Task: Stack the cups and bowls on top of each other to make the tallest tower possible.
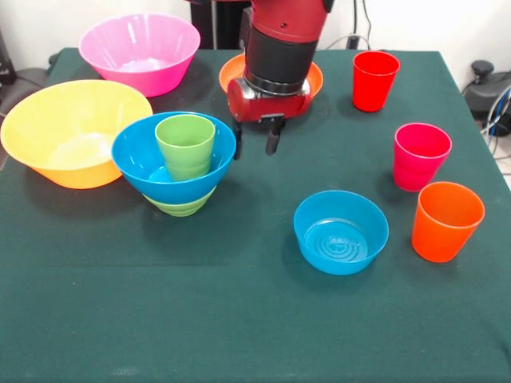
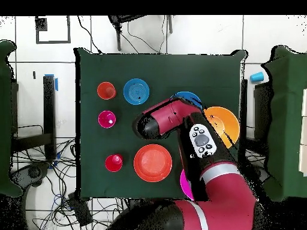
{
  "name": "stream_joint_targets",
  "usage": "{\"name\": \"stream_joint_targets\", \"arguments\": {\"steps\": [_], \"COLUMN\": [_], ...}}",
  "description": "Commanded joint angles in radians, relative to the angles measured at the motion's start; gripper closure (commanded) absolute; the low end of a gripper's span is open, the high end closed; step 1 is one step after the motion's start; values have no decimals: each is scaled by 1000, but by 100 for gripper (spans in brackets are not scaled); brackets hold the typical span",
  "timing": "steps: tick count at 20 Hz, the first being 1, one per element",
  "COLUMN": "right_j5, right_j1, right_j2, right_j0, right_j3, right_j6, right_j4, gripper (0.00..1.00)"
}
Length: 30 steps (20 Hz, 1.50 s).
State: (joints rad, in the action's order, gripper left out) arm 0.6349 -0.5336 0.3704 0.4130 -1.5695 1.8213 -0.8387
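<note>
At the left of the front view stood the tower (image 1: 180,171): a light green cup (image 1: 185,146) upright in the wide blue bowl (image 1: 140,159), on the small green bowl (image 1: 180,207). Just right of it hung the gripper (image 1: 255,137), fingers apart, holding nothing. Farther right sat the loose cups; the orange cup looked nearest.

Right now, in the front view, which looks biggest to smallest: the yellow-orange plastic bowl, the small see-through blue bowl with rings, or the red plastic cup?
1. Big yellow-orange plastic bowl, clearly the widest.
2. Small translucent blue ringed bowl.
3. Red ribbed plastic cup, smallest, though it stands farther from the camera, which shrinks it somewhat.
</note>
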Motion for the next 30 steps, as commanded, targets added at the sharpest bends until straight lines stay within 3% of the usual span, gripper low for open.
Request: {"name": "stream_joint_targets", "arguments": {"steps": [1,9,14,24,30], "right_j5": [-113,-139,-95,-58,2], "right_j1": [-14,-27,-47,-124,-145], "right_j2": [-32,-37,-20,-24,11], "right_j0": [-7,-13,12,28,42], "right_j3": [-153,-199,-220,-280,-282], "right_j6": [120,123,64,-1,-112], "right_j4": [24,74,125,142,134], "gripper": [0,0,0,0,0]}}
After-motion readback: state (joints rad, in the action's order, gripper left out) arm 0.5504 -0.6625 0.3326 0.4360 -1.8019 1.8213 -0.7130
